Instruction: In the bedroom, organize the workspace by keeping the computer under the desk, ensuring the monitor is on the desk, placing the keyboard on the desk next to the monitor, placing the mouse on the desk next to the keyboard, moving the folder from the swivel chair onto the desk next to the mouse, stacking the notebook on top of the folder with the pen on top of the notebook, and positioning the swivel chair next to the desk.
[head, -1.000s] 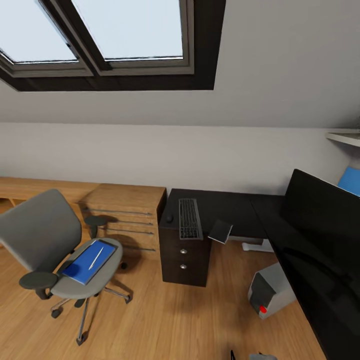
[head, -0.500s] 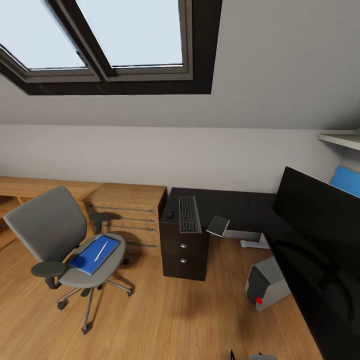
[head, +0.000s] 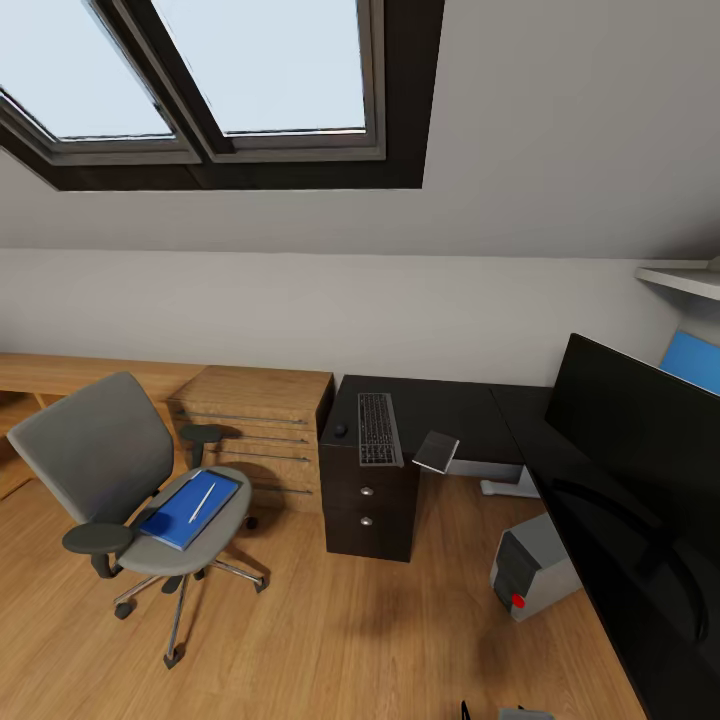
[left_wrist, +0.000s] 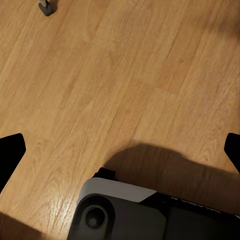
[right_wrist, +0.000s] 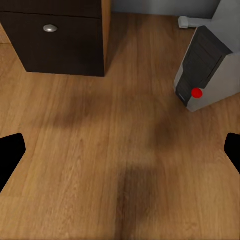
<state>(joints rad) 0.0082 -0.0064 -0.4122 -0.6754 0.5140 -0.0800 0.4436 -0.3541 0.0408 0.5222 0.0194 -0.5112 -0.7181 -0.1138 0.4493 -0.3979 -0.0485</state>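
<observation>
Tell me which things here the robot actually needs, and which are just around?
Needed:
glossy black L-shaped desk
wide black flat monitor
slim dark-keyed keyboard
small dark mouse
bright blue folder
thin pale pen
grey-white notebook
grey swivel chair
grey computer tower

Just around:
light-wood drawer unit
dark-framed skylights

Black gripper fingers (left_wrist: 11, 152), grey-white base (left_wrist: 117, 207)

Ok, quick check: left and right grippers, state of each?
Left gripper: open, nothing held, wood floor below.
Right gripper: open, nothing held, over floor near the computer.
</observation>
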